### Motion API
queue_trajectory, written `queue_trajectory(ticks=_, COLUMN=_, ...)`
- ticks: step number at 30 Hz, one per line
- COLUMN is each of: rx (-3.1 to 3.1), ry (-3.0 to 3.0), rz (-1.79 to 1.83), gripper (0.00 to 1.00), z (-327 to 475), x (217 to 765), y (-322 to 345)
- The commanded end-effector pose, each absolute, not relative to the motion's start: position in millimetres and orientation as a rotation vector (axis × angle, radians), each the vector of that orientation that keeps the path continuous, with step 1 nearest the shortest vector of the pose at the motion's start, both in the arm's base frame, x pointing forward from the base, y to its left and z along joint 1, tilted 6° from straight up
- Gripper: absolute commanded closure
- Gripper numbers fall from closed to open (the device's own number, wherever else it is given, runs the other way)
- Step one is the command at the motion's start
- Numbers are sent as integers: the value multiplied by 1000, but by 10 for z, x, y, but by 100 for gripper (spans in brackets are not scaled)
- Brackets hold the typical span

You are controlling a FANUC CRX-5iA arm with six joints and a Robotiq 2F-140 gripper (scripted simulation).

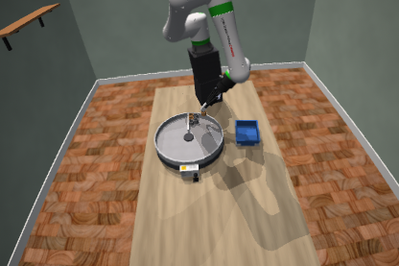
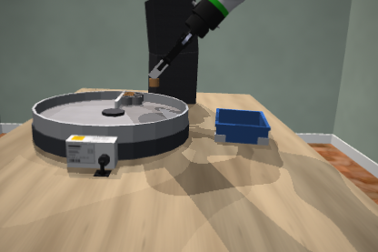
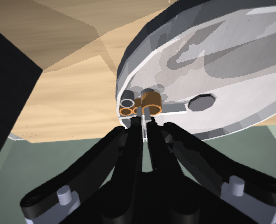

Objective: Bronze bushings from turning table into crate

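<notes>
Up above the far rim of the turning table, the bronze bushing is hanging off the very tips of the gripper, clear of the disc and not over the crate yet. The jaws are pressed almost fully together, so my read is they're pinching just the thin wall of the ring rather than wrapping around it. In the wrist view the bushing sits right at the fingertips, open bore facing the camera.

Right below it, the rest of the bushings are bunched together near the table's far edge. The wrist view shows at least one more bronze ring beside some steel ones, so there's likely more sorting to do after this one.

What worries me: a grip on that little metal is sketchy. A quick swing or a wrist twist on the way across could let the ring pivot or slip out, and it'd land on the wooden bench top or back on the disc. The crate is small and low-walled too, so letting go from high up or off-centre could bounce it out. And the black pedestal is just behind the arm — not much room back there.
</notes>
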State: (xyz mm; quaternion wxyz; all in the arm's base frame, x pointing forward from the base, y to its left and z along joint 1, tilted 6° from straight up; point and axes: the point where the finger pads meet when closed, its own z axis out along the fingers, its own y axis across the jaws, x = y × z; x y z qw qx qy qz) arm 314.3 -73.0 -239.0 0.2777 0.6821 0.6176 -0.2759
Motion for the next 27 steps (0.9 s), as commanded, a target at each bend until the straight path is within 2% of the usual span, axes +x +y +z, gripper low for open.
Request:
queue_trajectory(ticks=1, rx=1830, ry=1656, rz=-744, gripper=100, z=-2425, x=3347, y=-350)
queue_trajectory(ticks=5, rx=1830, ry=1656, rz=-744, gripper=100, z=-2447, x=3461, y=-133)
queue_trajectory(ticks=19, rx=1830, ry=1656, rz=-744, gripper=100, z=-2586, x=4193, y=1250)
queue_trajectory(ticks=27, rx=1830, ry=1656, rz=-744, gripper=100, z=-2621, x=4374, y=1591)
